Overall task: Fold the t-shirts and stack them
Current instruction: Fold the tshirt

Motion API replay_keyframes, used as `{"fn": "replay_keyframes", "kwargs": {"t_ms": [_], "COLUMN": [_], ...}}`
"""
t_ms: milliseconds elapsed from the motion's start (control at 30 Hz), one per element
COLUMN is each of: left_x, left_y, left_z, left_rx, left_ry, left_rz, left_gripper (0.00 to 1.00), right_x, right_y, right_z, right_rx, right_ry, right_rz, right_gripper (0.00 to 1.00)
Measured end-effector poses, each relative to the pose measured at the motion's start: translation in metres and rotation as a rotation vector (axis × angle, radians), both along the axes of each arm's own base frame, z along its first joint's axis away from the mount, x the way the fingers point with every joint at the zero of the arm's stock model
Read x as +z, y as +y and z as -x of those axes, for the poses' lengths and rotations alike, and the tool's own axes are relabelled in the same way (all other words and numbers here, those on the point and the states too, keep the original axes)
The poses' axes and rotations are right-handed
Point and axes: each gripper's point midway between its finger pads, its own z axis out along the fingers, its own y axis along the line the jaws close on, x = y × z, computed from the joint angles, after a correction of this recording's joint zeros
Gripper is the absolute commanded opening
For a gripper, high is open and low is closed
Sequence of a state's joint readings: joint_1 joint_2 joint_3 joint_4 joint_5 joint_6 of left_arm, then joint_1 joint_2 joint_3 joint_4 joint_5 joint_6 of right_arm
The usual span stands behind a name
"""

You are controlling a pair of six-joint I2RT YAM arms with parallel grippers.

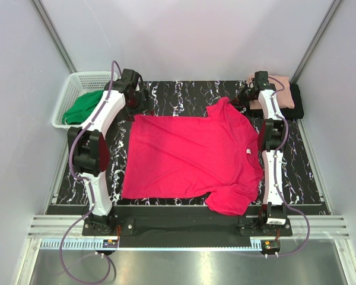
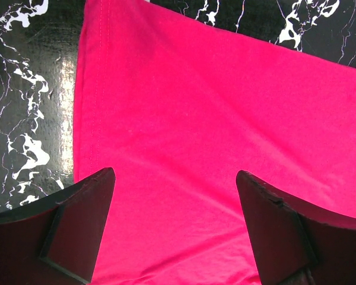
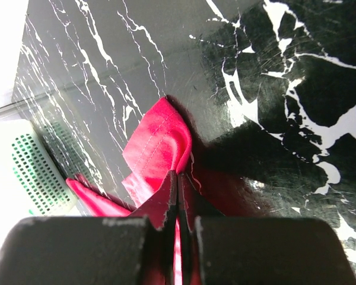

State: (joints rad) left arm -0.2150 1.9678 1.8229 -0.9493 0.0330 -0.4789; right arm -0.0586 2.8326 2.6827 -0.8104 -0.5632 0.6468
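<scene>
The right end effector (image 3: 178,181) clamps a sleeve of the bright crimson-pink cloth t-shirt (image 1: 190,154); the left end effector (image 2: 175,178) gapes apart, shirt directly beneath.

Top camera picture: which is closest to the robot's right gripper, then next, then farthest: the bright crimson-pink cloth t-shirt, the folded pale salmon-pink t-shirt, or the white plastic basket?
1. Bright crimson-pink cloth t-shirt: its sleeve is pinched in the right gripper.
2. Folded pale salmon-pink t-shirt: just beside it, far right corner.
3. White plastic basket: far left corner, the other side.
</scene>
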Motion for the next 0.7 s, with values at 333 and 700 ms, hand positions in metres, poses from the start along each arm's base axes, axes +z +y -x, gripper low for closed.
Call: {"fn": "replay_keyframes", "kwargs": {"t_ms": [333, 700], "left_x": [0.005, -0.067], "left_y": [0.006, 0.009], "left_z": [-0.018, -0.065], "left_rx": [0.056, 0.168], "left_ry": [-0.019, 0.110], "left_rz": [-0.035, -0.033], "left_gripper": [0.88, 0.87], "right_x": [-0.002, 0.020], "right_y": [-0.001, 0.001], "right_z": [0.004, 0.019], "right_rx": [0.013, 0.042], "right_ry": [0.006, 0.012], "right_rz": [0.012, 0.016], "right_gripper": [0.00, 0.00]}}
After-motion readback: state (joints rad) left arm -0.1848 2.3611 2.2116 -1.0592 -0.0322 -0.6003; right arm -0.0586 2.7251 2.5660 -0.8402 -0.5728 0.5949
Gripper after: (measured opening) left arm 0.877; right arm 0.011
